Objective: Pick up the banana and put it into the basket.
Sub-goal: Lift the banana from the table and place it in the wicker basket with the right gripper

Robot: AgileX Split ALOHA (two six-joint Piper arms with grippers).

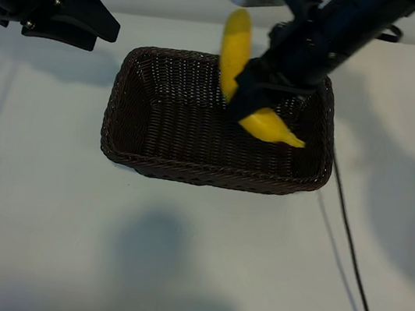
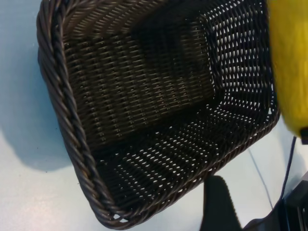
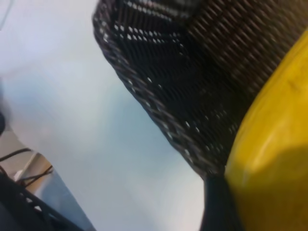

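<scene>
One black cable [image 1: 350, 249] hangs above the table [image 1: 190, 263] beside the basket [image 1: 159, 164].

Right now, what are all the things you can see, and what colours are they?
banana: one, bright yellow, held above the basket's right half
basket: one, dark brown wicker, middle of the table, nothing lying in it
table: one, white, under everything
cable: one, black, hanging above the table right of the basket
left gripper: one, black, open, hovering beside the basket's far left corner, holding nothing
right gripper: one, black, closed on the banana over the basket
</scene>
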